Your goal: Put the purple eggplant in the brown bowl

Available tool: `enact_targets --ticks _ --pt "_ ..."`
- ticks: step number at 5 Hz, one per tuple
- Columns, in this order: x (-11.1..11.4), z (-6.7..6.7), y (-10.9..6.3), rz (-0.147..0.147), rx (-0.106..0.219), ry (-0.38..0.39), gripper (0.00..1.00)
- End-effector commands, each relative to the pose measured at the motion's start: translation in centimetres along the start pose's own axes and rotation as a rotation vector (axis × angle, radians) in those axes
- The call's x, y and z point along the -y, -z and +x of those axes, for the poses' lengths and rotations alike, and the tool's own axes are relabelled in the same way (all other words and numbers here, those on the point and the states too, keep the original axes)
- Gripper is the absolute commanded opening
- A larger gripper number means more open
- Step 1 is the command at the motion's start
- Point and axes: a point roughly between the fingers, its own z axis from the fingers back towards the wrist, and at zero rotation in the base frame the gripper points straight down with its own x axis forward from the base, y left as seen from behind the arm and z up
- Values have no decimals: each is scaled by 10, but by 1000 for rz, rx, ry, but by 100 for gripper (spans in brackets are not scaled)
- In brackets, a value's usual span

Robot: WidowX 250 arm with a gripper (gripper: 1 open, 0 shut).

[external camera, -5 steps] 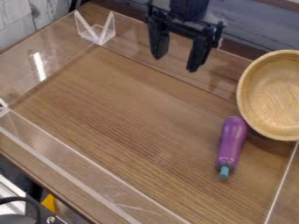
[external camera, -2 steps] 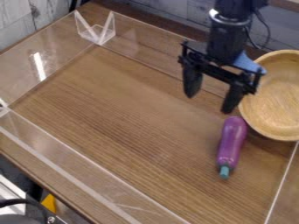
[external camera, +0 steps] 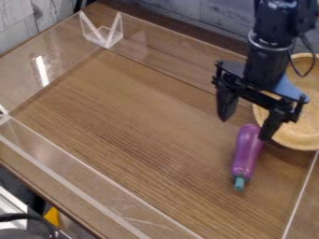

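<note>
Beside the round tan wooden bowl [external camera: 294, 127], the open black pincer [external camera: 232, 114] hangs near the glossy purple eggplant [external camera: 247, 152], presumably lining up to grasp it.

We hold the black gripper [external camera: 245, 119] pointing downward, its jaws spread wide; the arm [external camera: 259, 35] extends down from the top edge.

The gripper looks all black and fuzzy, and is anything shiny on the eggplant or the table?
In the camera view, the gripper is dark and a little soft at its edges, with few details showing; the purple eggplant looks slightly shiny, but the picture is too small to be sure; the wooden table has pale streaks near its left edge.
</note>
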Motion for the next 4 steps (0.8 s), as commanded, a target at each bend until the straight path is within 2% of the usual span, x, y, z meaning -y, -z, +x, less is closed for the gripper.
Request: enact_targets --ticks 1,4 --pt "6 4 -1 -2 50 5 100" --pt "14 9 25 -1 94 41 100"
